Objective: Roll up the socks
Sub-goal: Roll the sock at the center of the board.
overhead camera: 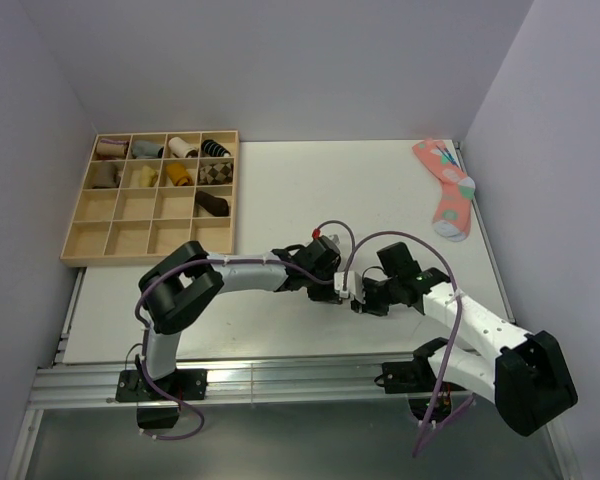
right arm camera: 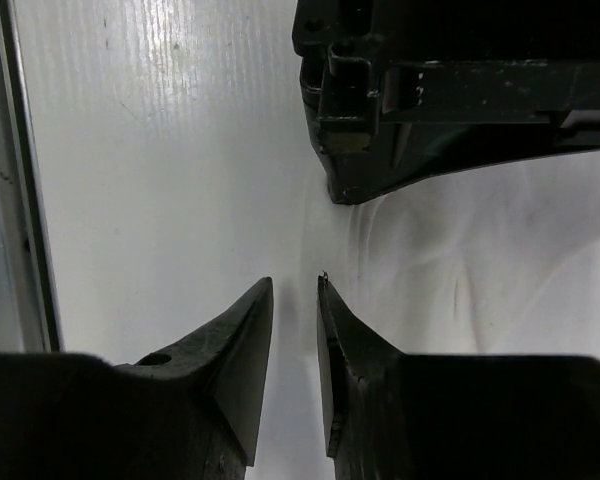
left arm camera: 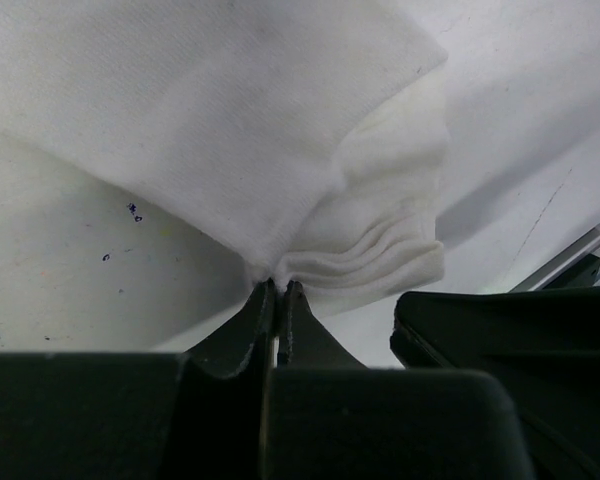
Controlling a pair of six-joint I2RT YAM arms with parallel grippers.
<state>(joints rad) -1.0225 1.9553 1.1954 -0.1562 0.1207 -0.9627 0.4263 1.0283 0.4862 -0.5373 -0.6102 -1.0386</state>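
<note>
A white sock point(left arm camera: 280, 130) lies bunched on the white table between my two grippers; in the top view only a small white bit point(overhead camera: 342, 286) shows. My left gripper point(left arm camera: 278, 285) is shut, and its tips pinch the sock next to the folded ribbed cuff point(left arm camera: 380, 260). My right gripper point(right arm camera: 295, 285) has its jaws a narrow gap apart, low over the sock's edge point(right arm camera: 450, 270), with no fabric visibly pinched between them. The left gripper's body shows at the top of the right wrist view point(right arm camera: 430, 90). A pink patterned sock point(overhead camera: 448, 190) lies flat at the far right.
A wooden compartment tray point(overhead camera: 115, 230) at the far left holds several rolled socks in its back rows. The table's metal front rail point(overhead camera: 280, 380) runs just behind my arm bases. Side walls close in on the left and the right.
</note>
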